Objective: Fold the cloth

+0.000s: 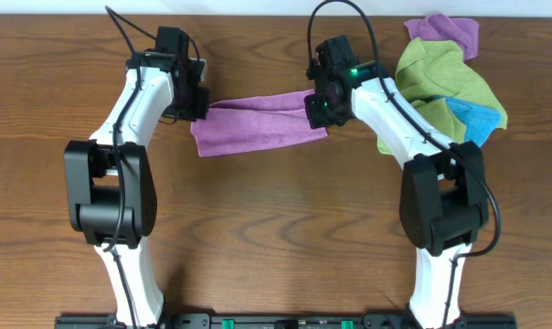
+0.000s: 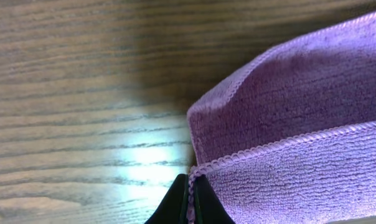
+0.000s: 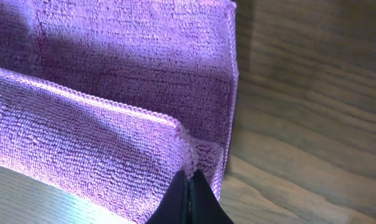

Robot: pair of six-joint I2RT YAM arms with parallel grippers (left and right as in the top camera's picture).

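Currently the cloth (image 1: 258,125) lies doubled over on the table (image 1: 258,228), just toward 12 o'clock from its middle, spanning between both arms. The left gripper (image 1: 201,105) is clamped tight on its 9 o'clock corner, and the right gripper (image 1: 318,111) pinches the 3 o'clock corner. Green, blue and purple cloths (image 1: 440,78) are heaped at 2 o'clock.

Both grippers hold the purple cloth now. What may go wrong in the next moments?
1. The left gripper and right gripper pinch only the hem of the cloth; a corner may slip out.
2. The right arm passes close to the green cloth; it may drag it.
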